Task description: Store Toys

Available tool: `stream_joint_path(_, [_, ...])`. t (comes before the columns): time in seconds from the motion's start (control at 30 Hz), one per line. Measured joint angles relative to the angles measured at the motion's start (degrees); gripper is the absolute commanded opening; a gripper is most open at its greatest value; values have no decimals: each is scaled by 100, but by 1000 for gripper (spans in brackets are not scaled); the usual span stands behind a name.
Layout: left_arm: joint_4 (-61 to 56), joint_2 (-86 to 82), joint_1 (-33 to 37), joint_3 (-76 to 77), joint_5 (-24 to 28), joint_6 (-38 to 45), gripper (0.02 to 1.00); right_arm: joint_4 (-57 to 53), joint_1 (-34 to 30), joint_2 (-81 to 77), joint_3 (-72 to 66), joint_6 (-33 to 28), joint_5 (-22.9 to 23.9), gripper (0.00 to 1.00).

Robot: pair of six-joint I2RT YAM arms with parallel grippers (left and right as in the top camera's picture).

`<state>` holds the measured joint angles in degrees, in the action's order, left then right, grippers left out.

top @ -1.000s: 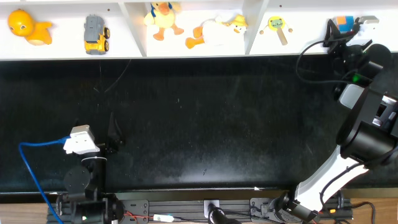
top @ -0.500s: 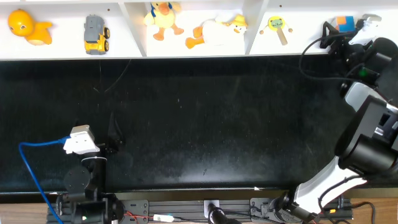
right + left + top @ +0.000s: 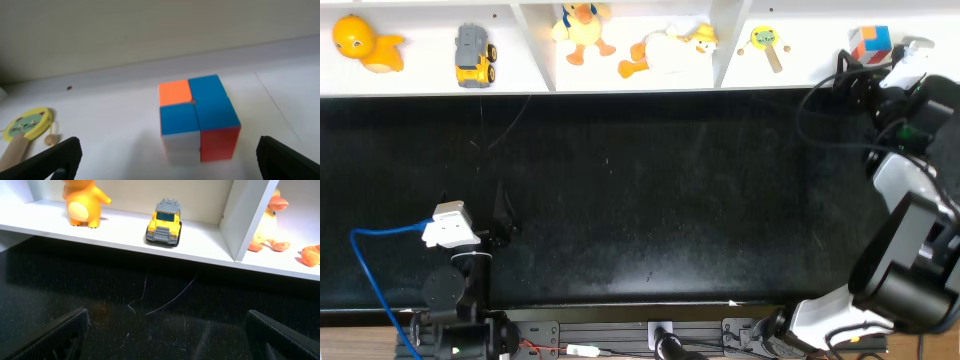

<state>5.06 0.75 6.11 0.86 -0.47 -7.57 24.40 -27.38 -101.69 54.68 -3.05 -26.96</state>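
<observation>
**While hanging at the shelf (image 3: 520, 80), facing the cube (image 3: 199, 120)**

Aiming the right gripper (image 3: 169, 150) at that multicoloured toy, sitting in the rightmost compartment beside a paddle toy (image 3: 25, 127), spreading both fingers wide, touching nothing. Holding the left gripper (image 3: 170, 330) low over the black table (image 3: 670, 200), fingers apart.

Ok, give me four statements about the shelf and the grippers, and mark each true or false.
1. The cube sits on the shelf, clear of the open right gripper. True.
2. The yellow truck shares the cube's compartment. False: it stands beside the orange duck, two compartments away.
3. The left gripper is shut on the yellow truck. False: it is open and empty over the black table.
4. The paddle toy lies in the cube's compartment. True.
</observation>
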Motion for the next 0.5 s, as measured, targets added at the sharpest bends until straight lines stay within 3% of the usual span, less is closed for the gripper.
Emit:
stream_joint_path(0.3, [-2, 0, 0, 0, -2, 0, 998, -133, 0, 1292, -1141, 103, 243, 996])
stream_joint_path(0.5, [0, 0, 0, 0, 0, 0, 998, -970, 0, 2505, -1602, 162, 271, 993])
